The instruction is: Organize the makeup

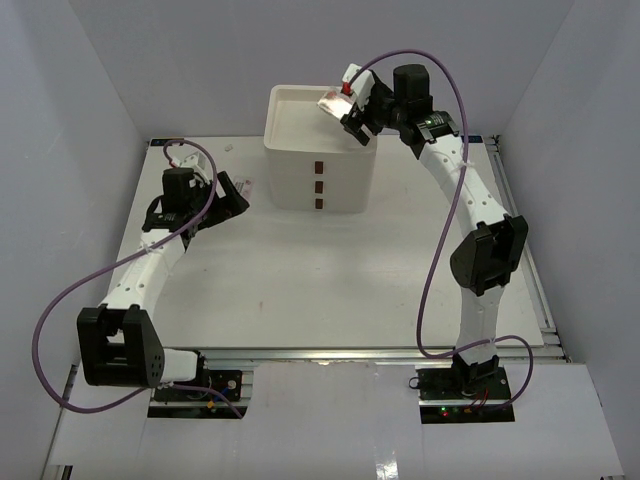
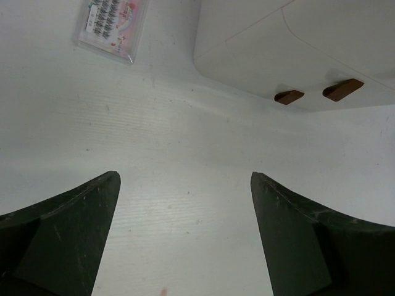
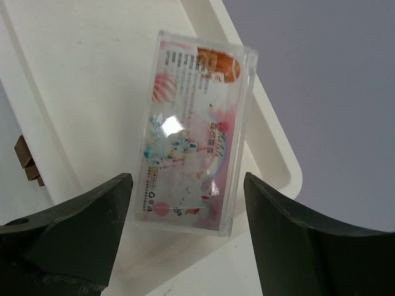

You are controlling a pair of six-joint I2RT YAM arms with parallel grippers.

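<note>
A clear packet with pink contents hangs tilted over the right rim of the top tray of the white drawer box. My right gripper is open around its lower end. The left finger is at the packet's edge, and a thin gap shows by the right finger. In the top view the packet is just left of the right gripper. My left gripper is open and empty, well above the table left of the box. A second clear packet lies flat on the table ahead of it.
The box has three closed drawers with red-brown handles; two of these handles show in the left wrist view. A small white scrap lies near the table's back left. Grey walls enclose the table on three sides.
</note>
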